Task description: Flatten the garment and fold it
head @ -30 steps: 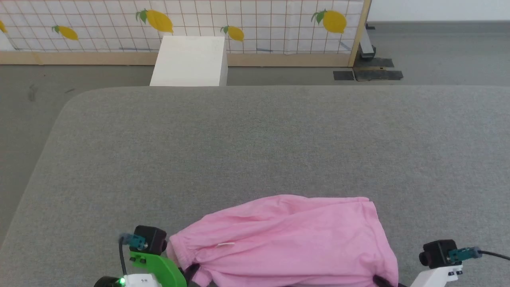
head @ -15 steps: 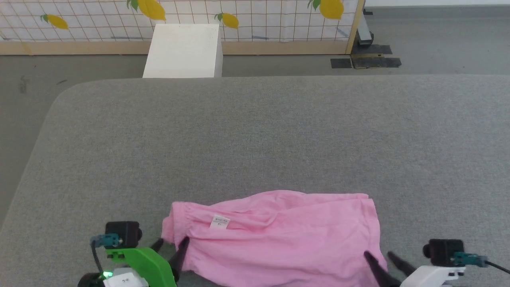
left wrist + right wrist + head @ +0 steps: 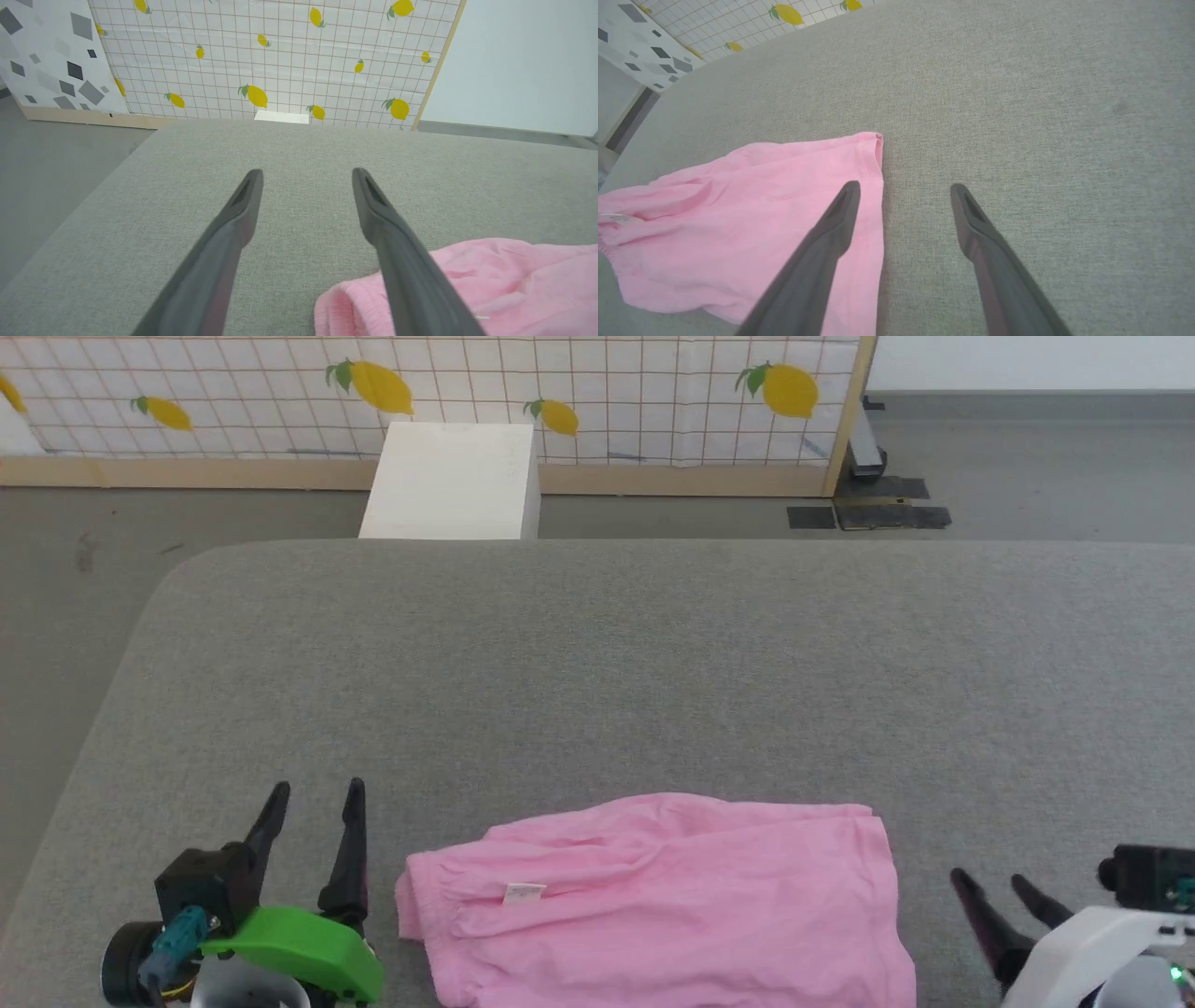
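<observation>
Padded surface (image 3: pixel 597 663): grey woven cloth with a fine, even weave. It is flat with a rounded corner at upper left and takes up most of the head view.
Screen (image 3: pixel 653 392): white sheet with a thin grid and yellow lemons, framed in pale wood, along the top edge.
Floor (image 3: pixel 1027 457): smooth dull grey, upper right and far left.
Garment (image 3: pixel 653 905): thin light-pink cloth, softly creased, lying flat on the padded surface at lower centre. It is roughly rectangular and runs off the bottom edge.
White box (image 3: pixel 453 481): plain, matt and square-edged, at top centre behind the surface.
Left gripper (image 3: pixel 317 787): lower left, with two long, dark, tapering fingers spread wide and nothing between them. It sits just beside the garment's left end. In the left wrist view one finger crosses the pink corner; contact cannot be told.
Right gripper (image 3: pixel 988 877): lower right, with its fingers likewise parted and empty, clear of the garment's right edge in the head view. In the right wrist view one finger lies across the stitched hem; whether it touches cannot be told.
Waistband (image 3: pixel 415 896): gathered and puckered, at the garment's left end.
Label (image 3: pixel 524 893): small white tab just right of the waistband.
</observation>
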Motion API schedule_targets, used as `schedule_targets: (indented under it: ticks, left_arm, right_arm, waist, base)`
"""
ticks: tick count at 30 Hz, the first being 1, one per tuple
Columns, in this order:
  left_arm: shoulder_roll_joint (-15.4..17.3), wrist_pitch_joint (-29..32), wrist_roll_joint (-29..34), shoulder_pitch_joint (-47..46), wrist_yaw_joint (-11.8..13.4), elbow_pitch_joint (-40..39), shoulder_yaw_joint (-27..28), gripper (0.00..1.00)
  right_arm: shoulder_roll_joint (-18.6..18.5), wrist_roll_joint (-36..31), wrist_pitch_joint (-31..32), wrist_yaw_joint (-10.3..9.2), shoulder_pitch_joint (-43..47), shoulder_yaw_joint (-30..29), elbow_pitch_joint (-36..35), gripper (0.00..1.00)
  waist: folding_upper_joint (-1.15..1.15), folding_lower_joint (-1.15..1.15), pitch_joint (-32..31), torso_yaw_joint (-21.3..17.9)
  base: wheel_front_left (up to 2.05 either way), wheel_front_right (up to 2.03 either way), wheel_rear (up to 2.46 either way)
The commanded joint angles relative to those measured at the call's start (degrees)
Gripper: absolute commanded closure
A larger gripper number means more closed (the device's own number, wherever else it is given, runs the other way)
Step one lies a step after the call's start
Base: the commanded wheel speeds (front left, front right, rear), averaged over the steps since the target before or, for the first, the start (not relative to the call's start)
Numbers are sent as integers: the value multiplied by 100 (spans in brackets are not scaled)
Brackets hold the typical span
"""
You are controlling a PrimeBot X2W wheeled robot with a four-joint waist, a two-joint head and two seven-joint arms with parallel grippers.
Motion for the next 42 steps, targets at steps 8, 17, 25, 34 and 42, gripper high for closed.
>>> schedule_targets:
  ticks: [8, 17, 25, 34, 42]
  left_arm:
    - [-95, -715, 417, -174, 50, 49, 33, 0]
    - [-186, -838, 644, -417, -75, -113, 20, 0]
    - [-285, -853, 727, -528, -120, -151, -10, 0]
    - [-290, -858, 742, -512, -141, -78, 43, 0]
    - [-230, -827, 751, -450, -127, -40, 28, 0]
  right_arm:
    - [-448, 264, 1389, -8, -492, -164, 105, 0]
    - [-542, 527, 2348, -8, -1099, 325, 660, 0]
    - [-330, 664, 2582, -8, -1517, 647, 1681, 0]
    - [-243, 995, 2665, -8, -1459, 1140, 2175, 100]
    - [-436, 1230, 2161, -8, -1765, 1358, 1991, 100]
  waist:
    - [43, 0, 89, 334]
    - [43, 0, 396, 662]
    - [43, 0, 610, 829]
    - [43, 0, 579, 775]
    - [43, 0, 388, 647]
  base:
    - [0, 0, 0]
    - [0, 0, 0]
    - [0, 0, 0]
    - [0, 0, 0]
    - [0, 0, 0]
